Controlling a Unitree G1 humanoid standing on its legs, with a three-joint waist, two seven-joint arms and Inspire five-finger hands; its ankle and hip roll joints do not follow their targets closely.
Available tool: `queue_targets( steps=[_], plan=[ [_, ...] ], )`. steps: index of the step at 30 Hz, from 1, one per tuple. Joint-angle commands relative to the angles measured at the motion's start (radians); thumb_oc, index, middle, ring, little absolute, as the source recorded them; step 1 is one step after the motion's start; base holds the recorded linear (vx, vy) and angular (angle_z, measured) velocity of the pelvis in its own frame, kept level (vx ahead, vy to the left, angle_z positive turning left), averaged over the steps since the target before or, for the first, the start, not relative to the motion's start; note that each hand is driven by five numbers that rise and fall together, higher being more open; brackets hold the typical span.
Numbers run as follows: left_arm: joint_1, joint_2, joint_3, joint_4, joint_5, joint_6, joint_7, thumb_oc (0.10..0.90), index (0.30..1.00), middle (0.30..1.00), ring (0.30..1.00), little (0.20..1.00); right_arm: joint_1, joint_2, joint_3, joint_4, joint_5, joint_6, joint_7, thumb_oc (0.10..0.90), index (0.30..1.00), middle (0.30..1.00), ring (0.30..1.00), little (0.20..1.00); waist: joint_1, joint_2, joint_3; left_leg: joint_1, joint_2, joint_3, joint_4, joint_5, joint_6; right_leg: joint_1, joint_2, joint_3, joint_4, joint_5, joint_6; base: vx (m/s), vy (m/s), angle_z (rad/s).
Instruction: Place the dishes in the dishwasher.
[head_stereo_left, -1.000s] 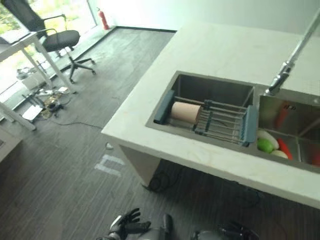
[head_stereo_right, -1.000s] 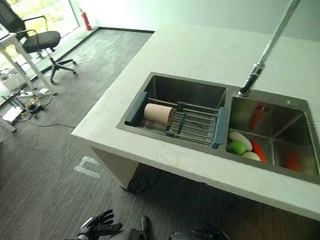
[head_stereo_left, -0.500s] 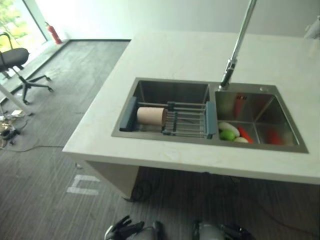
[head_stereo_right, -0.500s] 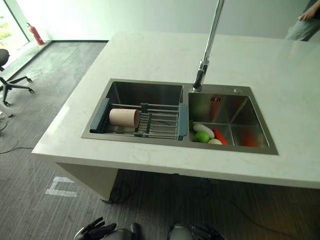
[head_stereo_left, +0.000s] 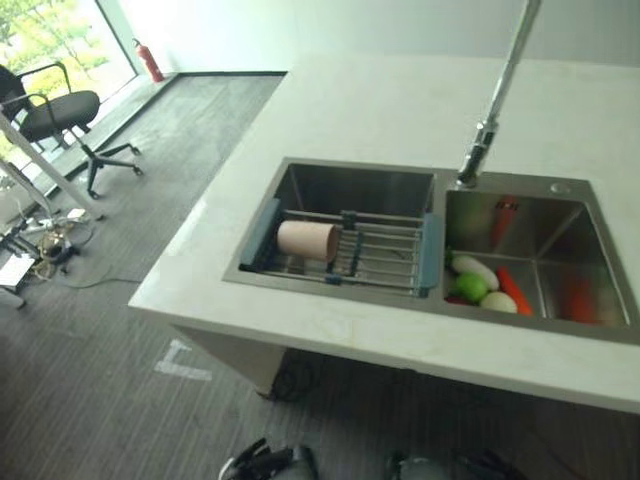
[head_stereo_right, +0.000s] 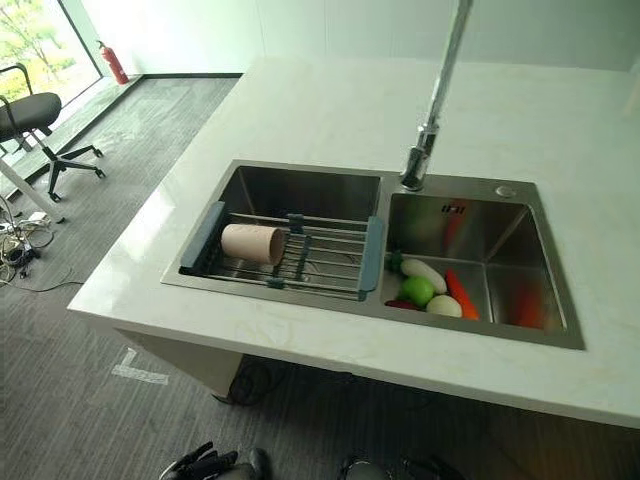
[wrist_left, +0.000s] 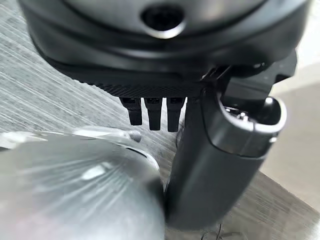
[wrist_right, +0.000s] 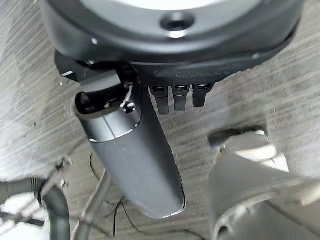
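Left of the faucet (head_stereo_right: 432, 120), cup (head_stereo_right: 251, 243) lies on sink rack (head_stereo_right: 330, 258); I'd walk closer first. Left robot hand (head_stereo_right: 200, 464) and right robot hand (wrist_right: 150, 150) hang relaxed, empty.

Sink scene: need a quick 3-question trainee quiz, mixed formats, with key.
1. True or false: the beige cup lies on its side on the rack over the left basin.
2. Which basin holds the green fruit? A left, B right.
3. Fill in: the left hand hangs low near the ____, far from the sink.

Key: 1 true; 2 B; 3 floor.
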Motion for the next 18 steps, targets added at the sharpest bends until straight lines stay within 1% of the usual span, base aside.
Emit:
queue_targets(
  steps=[1,3,4,6,8,9,11,13,15,16,17,18],
  plan=[
    [0.033,0.021,0.024,-0.031,-0.097,-0.072,0.027,0.8,0.9,0.9,0.9,0.9,-0.005,-0.014,0.005,-0.011,-0.01,-0.048,0.005,0.8,0.9,0.9,0.9,0.9,0.027,0.008,-0.011,-0.075,-0.025,-0.039,0.153,-0.131,0.018,0.059,-0.045,0.01,-0.094,0.029,0.092,0.12,0.065,-0.19],
    [0.036,0.034,0.038,-0.038,-0.123,-0.103,0.019,0.8,0.9,0.9,0.9,0.9,-0.005,-0.018,0.008,-0.014,-0.002,-0.046,-0.002,0.8,0.9,0.9,0.9,0.9,0.031,0.007,-0.015,-0.069,-0.035,-0.04,0.153,-0.14,0.026,0.061,-0.046,0.016,-0.094,0.028,0.094,0.1,0.059,-0.11],
    [0.037,0.04,0.044,-0.046,-0.134,-0.13,0.026,0.8,0.9,0.9,0.9,0.9,-0.004,-0.023,0.006,-0.015,-0.004,-0.044,-0.004,0.8,0.9,0.9,0.9,0.9,0.034,0.006,-0.018,-0.067,-0.04,-0.039,0.153,-0.145,0.03,0.06,-0.047,0.019,-0.094,0.028,0.096,0.08,0.055,-0.03],
    [0.042,0.054,0.059,-0.064,-0.183,-0.166,0.034,0.8,0.9,0.9,0.9,0.9,-0.001,-0.031,0.002,-0.019,-0.007,-0.038,-0.008,0.8,0.9,0.9,0.9,0.9,0.035,0.005,-0.019,-0.063,-0.048,-0.038,0.153,-0.152,0.036,0.057,-0.048,0.025,-0.094,0.028,0.1,0.08,0.064,-0.06],
    [0.048,0.078,0.091,-0.098,-0.214,-0.231,0.073,0.8,0.9,0.9,0.9,0.9,0.003,-0.041,-0.009,-0.021,-0.016,-0.024,-0.008,0.8,0.9,0.9,0.9,0.9,0.037,0.004,-0.022,-0.061,-0.053,-0.033,0.153,-0.16,0.042,0.053,-0.051,0.03,-0.094,0.029,0.104,0.08,0.067,-0.12],
    [0.05,0.085,0.101,-0.107,-0.211,-0.24,0.083,0.8,0.9,0.9,0.9,0.9,0.006,-0.043,-0.011,-0.02,-0.019,-0.024,-0.005,0.8,0.9,0.9,0.9,0.9,0.037,0.004,-0.023,-0.06,-0.055,-0.032,0.153,-0.161,0.044,0.051,-0.052,0.031,-0.094,0.03,0.105,0.07,0.055,-0.07],
    [0.061,0.128,0.144,-0.164,-0.171,-0.282,0.158,0.8,0.9,0.9,0.9,0.9,0.02,-0.052,-0.027,-0.023,-0.031,-0.021,0.01,0.8,0.9,0.9,0.9,0.9,0.039,0.009,-0.023,-0.061,-0.058,-0.031,0.153,-0.165,0.05,0.046,-0.056,0.033,-0.094,0.033,0.111,0.06,0.064,-0.02],
    [0.069,0.161,0.175,-0.209,-0.128,-0.296,0.221,0.8,0.9,0.9,0.9,0.9,0.028,-0.058,-0.034,-0.027,-0.036,-0.019,0.018,0.8,0.9,0.9,0.9,0.9,0.039,0.014,-0.024,-0.065,-0.058,-0.029,0.153,-0.166,0.053,0.04,-0.059,0.034,-0.094,0.034,0.116,0.02,0.057,-0.03],
    [0.081,0.208,0.221,-0.252,-0.058,-0.334,0.328,0.8,0.9,0.9,0.9,0.9,0.04,-0.063,-0.046,-0.03,-0.048,-0.023,0.028,0.8,0.9,0.9,0.9,0.9,0.039,0.02,-0.025,-0.068,-0.058,-0.025,0.153,-0.168,0.055,0.033,-0.063,0.035,-0.094,0.034,0.12,0.01,0.043,-0.03],
    [0.098,0.27,0.262,-0.295,0.117,-0.357,0.471,0.8,0.9,0.9,0.9,0.9,0.051,-0.064,-0.05,-0.032,-0.056,-0.029,0.033,0.8,0.9,0.9,0.9,0.9,0.04,0.023,-0.021,-0.058,-0.056,-0.019,0.153,-0.175,0.057,0.039,-0.066,0.037,-0.094,0.031,0.125,0.01,0.018,-0.11],
    [0.109,0.31,0.295,-0.338,0.174,-0.354,0.531,0.8,0.9,0.9,0.9,0.9,0.059,-0.061,-0.053,-0.032,-0.055,-0.036,0.034,0.8,0.9,0.9,0.9,0.9,0.043,0.024,-0.022,-0.059,-0.056,-0.016,0.153,-0.175,0.058,0.036,-0.068,0.037,-0.094,0.031,0.127,-0.01,-0.015,-0.22],
    [0.15,0.417,0.364,-0.433,0.304,-0.344,0.662,0.8,0.9,0.9,0.9,0.9,0.074,-0.062,-0.058,-0.031,-0.035,-0.044,0.037,0.8,0.9,0.9,0.9,0.9,0.049,0.026,-0.028,-0.064,-0.054,-0.012,0.153,-0.174,0.062,0.027,-0.069,0.039,-0.094,0.035,0.131,-0.02,-0.028,-0.26]
  ],
)
